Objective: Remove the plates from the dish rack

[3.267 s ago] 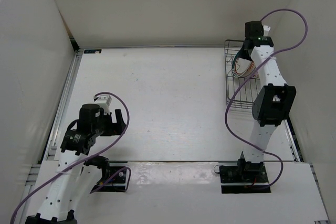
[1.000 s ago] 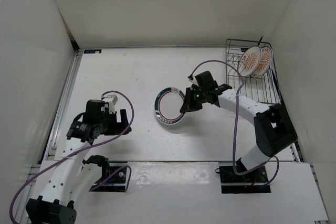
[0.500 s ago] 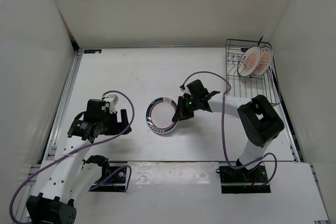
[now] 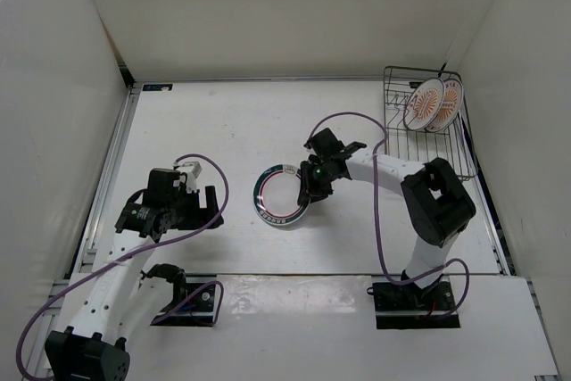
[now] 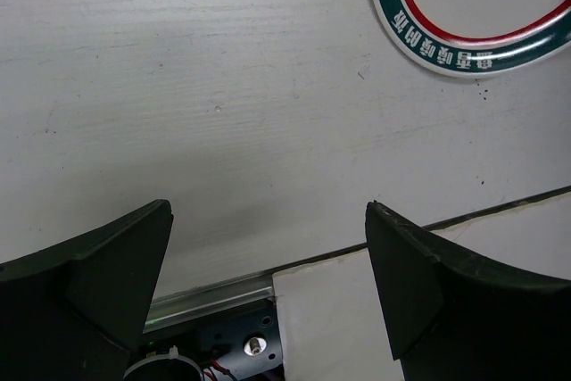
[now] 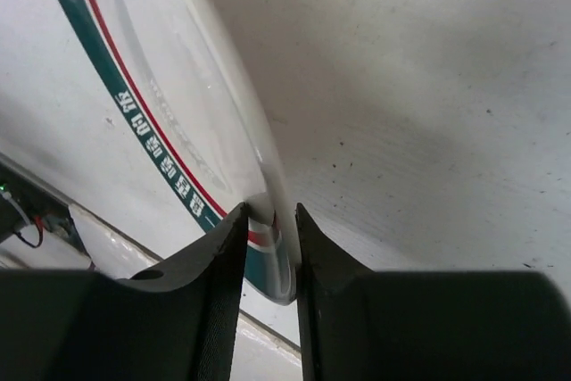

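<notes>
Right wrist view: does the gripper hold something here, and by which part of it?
The right gripper straddles the rim of the teal-ringed plate, one jaw on each side of the edge. Whether the jaws press on the rim cannot be told.

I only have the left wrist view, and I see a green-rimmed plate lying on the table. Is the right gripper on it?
Observer: Yes. In the right wrist view, the right gripper straddles the rim of the plate. I cannot tell whether it pinches the rim.
Operator: What is in the rack?
Observer: Two orange-centred plates stand in the far right corner of the rack.
</notes>
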